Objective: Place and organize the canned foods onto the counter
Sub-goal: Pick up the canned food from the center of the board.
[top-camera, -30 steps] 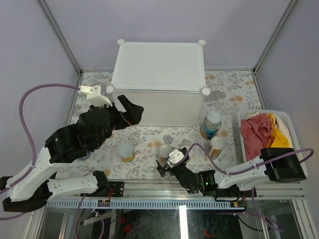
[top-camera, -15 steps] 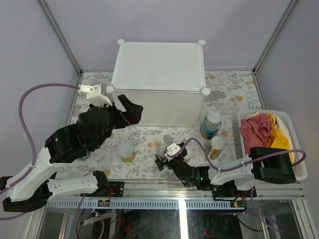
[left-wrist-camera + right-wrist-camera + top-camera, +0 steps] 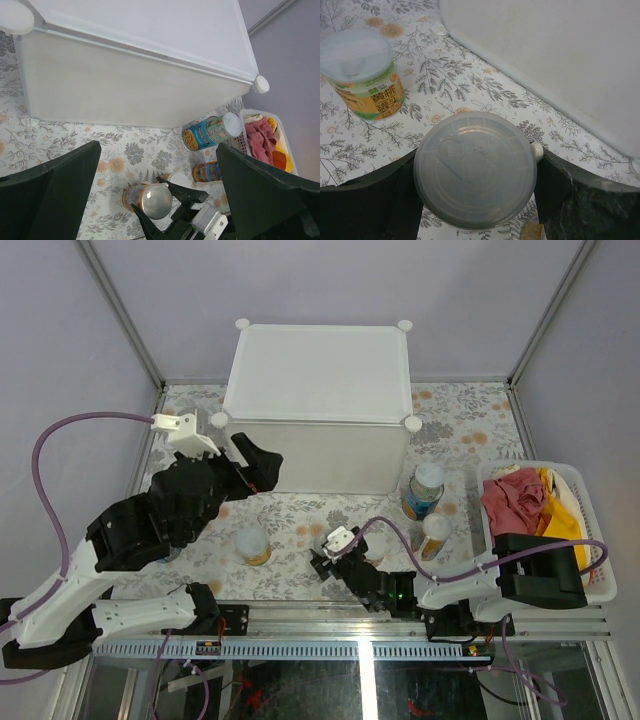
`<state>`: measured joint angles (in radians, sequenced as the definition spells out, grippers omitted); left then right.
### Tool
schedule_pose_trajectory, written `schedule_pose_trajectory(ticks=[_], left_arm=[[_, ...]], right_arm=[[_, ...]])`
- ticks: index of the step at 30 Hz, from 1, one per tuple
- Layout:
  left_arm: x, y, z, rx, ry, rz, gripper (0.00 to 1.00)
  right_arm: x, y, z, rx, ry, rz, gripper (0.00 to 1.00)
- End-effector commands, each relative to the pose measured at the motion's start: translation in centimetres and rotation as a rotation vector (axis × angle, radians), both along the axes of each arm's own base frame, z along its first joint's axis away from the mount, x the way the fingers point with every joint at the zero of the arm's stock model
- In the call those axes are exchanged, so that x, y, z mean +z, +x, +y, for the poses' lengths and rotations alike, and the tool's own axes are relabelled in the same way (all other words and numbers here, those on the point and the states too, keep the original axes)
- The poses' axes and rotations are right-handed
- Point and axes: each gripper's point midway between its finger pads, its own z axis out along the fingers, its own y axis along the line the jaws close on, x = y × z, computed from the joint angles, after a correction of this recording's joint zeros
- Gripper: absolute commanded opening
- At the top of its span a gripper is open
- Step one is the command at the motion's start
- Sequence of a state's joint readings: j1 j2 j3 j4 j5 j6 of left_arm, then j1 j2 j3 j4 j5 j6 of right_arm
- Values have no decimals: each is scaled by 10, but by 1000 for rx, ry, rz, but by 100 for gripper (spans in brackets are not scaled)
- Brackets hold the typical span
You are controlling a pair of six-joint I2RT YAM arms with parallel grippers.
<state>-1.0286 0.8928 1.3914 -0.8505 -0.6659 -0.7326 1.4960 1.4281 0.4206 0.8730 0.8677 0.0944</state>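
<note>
Squarely between right fingers (image 3: pixel 365 205), grey-lidded can (image 3: pixel 475 170)

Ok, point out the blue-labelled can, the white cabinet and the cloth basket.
blue-labelled can (image 3: pixel 421 502), top external view, on its blue label.
white cabinet (image 3: pixel 320 370), top external view, middle of its flat top.
cloth basket (image 3: pixel 530 465), top external view, on its far rim.

Counter (image 3: pixel 320 380): white cube, flat top, at rear of tabletop (image 3: pixel 300 515). Several cans upright in front of it: blue can (image 3: pixel 424 490) by right front corner, orange can (image 3: pixel 435 533) just nearer, yellow can (image 3: pixel 252 545) left, clear-lidded can (image 3: pixel 475 170) between.
</note>
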Motion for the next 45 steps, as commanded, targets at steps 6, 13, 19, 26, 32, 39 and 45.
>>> schedule_pose_trajectory(ticks=[6, 13, 19, 26, 32, 39, 45], left_arm=[[20, 0, 15, 51, -60, -56, 100], [25, -5, 29, 67, -72, -69, 100], [25, -9, 42, 92, -71, -71, 100], [26, -10, 51, 113, -70, -87, 100], [29, -11, 53, 110, -83, -102, 100], [30, -9, 47, 92, -79, -108, 100], [30, -10, 43, 77, -82, -106, 100]], right_arm=[[95, -3, 34, 79, 99, -39, 10], [153, -10, 49, 142, 125, -44, 5], [215, -12, 57, 166, 169, -53, 1], [306, 1, 52, 93, 189, -133, 0], [366, 27, 41, 11, 198, -183, 0], [411, 90, 21, -93, 199, -216, 0], [428, 153, -9, -188, 221, -228, 0]])
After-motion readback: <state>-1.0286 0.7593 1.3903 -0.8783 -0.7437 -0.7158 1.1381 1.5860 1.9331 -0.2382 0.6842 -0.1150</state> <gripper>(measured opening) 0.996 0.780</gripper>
